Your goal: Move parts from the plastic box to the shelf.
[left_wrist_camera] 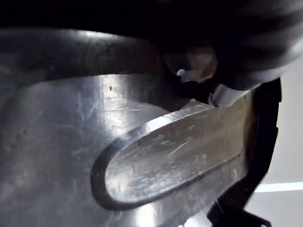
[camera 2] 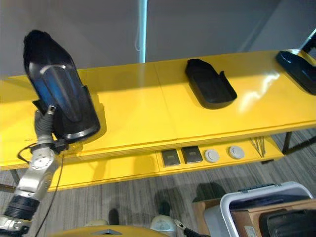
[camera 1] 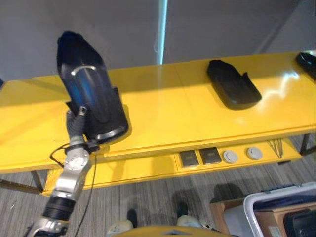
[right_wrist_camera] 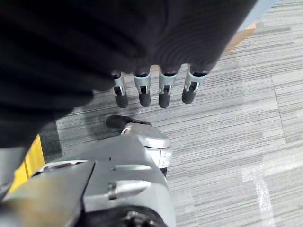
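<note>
The black part (camera 1: 88, 94) is held tilted above the yellow shelf (camera 1: 173, 118), its long axis running toward eleven o'clock from the left hand (camera 1: 77, 123), whose fingers are nearly closed; the right hand (right_wrist_camera: 151, 90) hangs with fingers relaxed.

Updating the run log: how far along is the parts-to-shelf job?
Done: two black parts already lie on the yellow shelf. In hand: the left hand holds a third black part upright at the shelf's left end, not yet laid flat. Left: the plastic box on the floor holds at least one more dark part. The right hand hangs open.
</note>
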`<state>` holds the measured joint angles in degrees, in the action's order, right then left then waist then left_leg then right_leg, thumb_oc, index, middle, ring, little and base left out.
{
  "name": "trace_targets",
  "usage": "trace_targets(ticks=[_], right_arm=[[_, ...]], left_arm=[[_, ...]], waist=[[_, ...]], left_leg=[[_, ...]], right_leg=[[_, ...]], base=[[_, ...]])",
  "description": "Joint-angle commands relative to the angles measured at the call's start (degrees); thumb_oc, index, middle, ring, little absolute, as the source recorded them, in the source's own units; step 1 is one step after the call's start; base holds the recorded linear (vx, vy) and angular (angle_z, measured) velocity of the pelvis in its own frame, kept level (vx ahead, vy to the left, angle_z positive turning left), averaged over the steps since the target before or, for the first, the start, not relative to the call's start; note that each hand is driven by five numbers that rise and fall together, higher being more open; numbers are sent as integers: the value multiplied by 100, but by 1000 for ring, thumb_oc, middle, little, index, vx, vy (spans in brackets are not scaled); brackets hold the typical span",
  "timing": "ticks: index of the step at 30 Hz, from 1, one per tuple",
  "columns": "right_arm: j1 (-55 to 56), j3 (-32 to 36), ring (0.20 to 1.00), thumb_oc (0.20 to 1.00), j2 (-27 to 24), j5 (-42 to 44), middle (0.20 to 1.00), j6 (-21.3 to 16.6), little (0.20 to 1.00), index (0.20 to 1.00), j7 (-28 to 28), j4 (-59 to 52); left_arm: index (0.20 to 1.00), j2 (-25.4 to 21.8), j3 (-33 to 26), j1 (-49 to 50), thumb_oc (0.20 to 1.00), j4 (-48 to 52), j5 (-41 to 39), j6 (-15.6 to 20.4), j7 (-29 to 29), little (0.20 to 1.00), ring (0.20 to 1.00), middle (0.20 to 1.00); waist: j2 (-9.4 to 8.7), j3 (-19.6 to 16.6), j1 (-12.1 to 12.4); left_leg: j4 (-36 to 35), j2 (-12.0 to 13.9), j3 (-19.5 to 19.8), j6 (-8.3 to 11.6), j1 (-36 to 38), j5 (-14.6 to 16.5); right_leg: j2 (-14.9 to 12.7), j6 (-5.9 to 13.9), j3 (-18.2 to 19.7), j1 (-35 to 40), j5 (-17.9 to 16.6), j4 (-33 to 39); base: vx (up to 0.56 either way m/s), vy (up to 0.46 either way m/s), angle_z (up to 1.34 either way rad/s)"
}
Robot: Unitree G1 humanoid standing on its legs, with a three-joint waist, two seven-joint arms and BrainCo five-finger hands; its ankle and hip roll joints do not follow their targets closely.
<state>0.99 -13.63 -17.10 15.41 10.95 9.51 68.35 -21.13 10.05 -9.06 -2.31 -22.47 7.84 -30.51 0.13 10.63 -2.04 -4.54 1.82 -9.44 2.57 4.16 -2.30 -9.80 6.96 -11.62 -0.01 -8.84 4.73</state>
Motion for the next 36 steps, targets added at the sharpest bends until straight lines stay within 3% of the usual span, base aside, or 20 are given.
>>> trace_targets(ticks=[1, 5, 9, 12, 19, 21, 22, 28, 31, 36], right_arm=[[-381, -450, 1000, 1000, -69, -107, 1000, 100, 1000, 1000, 58, 153], [-625, -608, 1000, 1000, -150, -31, 1000, 82, 1000, 1000, 46, 47], [-782, -744, 1000, 1000, -266, 43, 1000, 105, 1000, 1000, 49, -94], [-814, -765, 1000, 1000, -313, 71, 1000, 111, 1000, 1000, 87, -118], [-862, -785, 1000, 1000, -412, -31, 1000, 71, 1000, 1000, 177, -68], [-899, -790, 1000, 1000, -419, -1, 1000, 73, 1000, 1000, 182, -70], [-928, -801, 1000, 1000, -423, 40, 1000, 74, 1000, 1000, 186, -67], [-1074, -855, 1000, 1000, -425, 182, 1000, 124, 1000, 1000, 193, -95], [-1136, -882, 1000, 1000, -421, 222, 1000, 158, 1000, 1000, 161, -99], [-1176, -854, 1000, 1000, -449, 372, 1000, 236, 1000, 1000, 244, -52]], left_arm=[[200, -24, 118, -1145, 200, 71, 58, 682, -188, 200, 200, 200], [200, 104, 325, -1561, 200, -269, 121, 518, -218, 200, 200, 200], [200, -94, 416, -2150, 200, -956, 12, 64, -388, 200, 200, 200], [200, -171, 392, -2332, 200, -1271, -66, -26, -450, 200, 200, 200], [200, -347, 330, -2594, 200, -1878, -329, -399, -170, 200, 200, 200], [661, -363, 374, -2637, 661, -1979, -359, -563, -150, 661, 661, 661], [1000, -373, 419, -2672, 1000, -2098, -412, -753, 80, 1000, 1000, 1000], [1000, -415, 602, -2784, 1000, -2503, -565, -1227, 158, 1000, 1000, 1000], [1000, -458, 748, -2893, 1000, -2880, -586, -1885, 78, 1000, 1000, 1000], [1000, -622, 835, -3056, 1000, -3402, -69, -2274, -125, 1000, 1000, 1000]], waist=[[201, 511, -75], [212, 716, -154], [226, 907, -259], [240, 966, -283], [290, 1104, -292], [301, 1127, -293], [308, 1141, -300], [337, 1208, -311], [342, 1234, -319], [367, 1221, -343]], left_leg=[[-46, 174, 29, 63, -333, 286], [-46, 205, -8, 95, -491, 185], [-46, 266, -100, 148, -639, 54], [-46, 285, -133, 175, -698, -4], [-28, 344, -207, 213, -821, -111], [-21, 345, -211, 214, -827, -105], [-20, 345, -217, 215, -824, -102], [-6, 334, -240, 213, -843, -101], [27, 333, -249, 196, -843, -90], [57, 340, -283, 190, -806, -78]], right_leg=[[386, -204, -108, 78, 990, -325], [465, -261, -13, -66, 1006, -378], [527, -297, 84, -168, 1047, -444], [540, -315, 98, -208, 1082, -498], [499, -375, 56, -243, 1194, -593], [485, -380, 51, -251, 1193, -585], [477, -377, 47, -257, 1189, -576], [463, -376, 76, -294, 1179, -564], [452, -378, 79, -315, 1184, -597], [426, -386, 52, -295, 1220, -646]], base=[[-136, 10, -10], [-55, 12, -7], [-12, 14, -10], [-5, 18, -16], [2, 10, -2], [0, 0, 0], [0, 0, 0], [0, 0, 0], [0, 0, 0], [23, 9, -3]])
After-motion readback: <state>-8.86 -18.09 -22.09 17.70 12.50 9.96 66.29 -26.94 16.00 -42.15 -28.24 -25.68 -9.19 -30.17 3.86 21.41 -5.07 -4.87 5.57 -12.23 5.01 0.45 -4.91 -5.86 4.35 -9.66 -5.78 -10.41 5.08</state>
